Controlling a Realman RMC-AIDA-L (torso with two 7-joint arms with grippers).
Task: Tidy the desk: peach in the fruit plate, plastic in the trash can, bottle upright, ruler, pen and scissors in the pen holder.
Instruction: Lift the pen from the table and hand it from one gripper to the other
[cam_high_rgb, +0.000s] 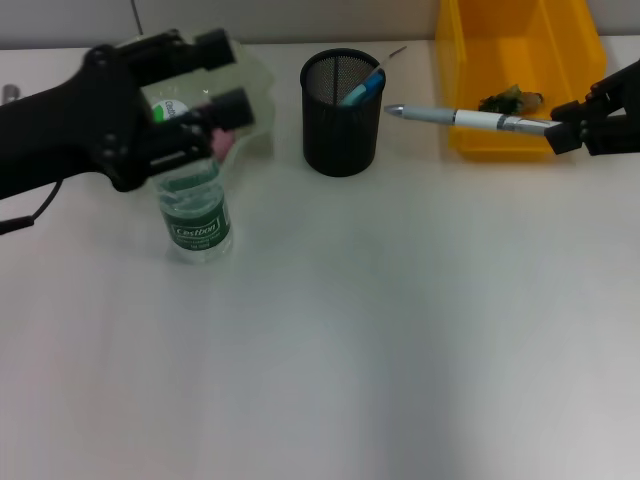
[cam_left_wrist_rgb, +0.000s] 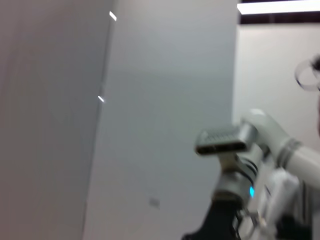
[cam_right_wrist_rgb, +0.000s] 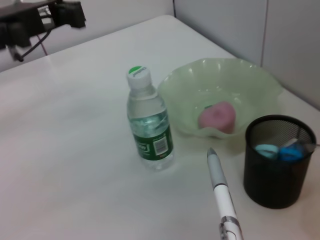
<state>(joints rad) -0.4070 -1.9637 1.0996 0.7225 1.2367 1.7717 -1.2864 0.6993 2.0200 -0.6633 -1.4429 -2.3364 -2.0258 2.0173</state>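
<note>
The clear bottle (cam_high_rgb: 197, 215) (cam_right_wrist_rgb: 148, 127) with a green label stands upright on the white desk. My left gripper (cam_high_rgb: 225, 72) hovers open in front of it, clear of the cap. Behind the bottle, a pink peach (cam_right_wrist_rgb: 216, 116) lies in the pale green fruit plate (cam_right_wrist_rgb: 260, 85). My right gripper (cam_high_rgb: 562, 128) is shut on the rear end of a silver pen (cam_high_rgb: 465, 118) (cam_right_wrist_rgb: 220, 192), held slanting down with its tip just right of the black mesh pen holder (cam_high_rgb: 341, 105). Blue scissors handles (cam_right_wrist_rgb: 280, 150) show inside the holder. Crumpled plastic (cam_high_rgb: 510, 99) lies in the yellow trash can (cam_high_rgb: 470, 60).
A thin strip (cam_high_rgb: 394, 52) leans out over the holder's rim. The desk's back edge meets a grey wall just behind the plate and bin. The left wrist view shows only the wall and part of the robot's body.
</note>
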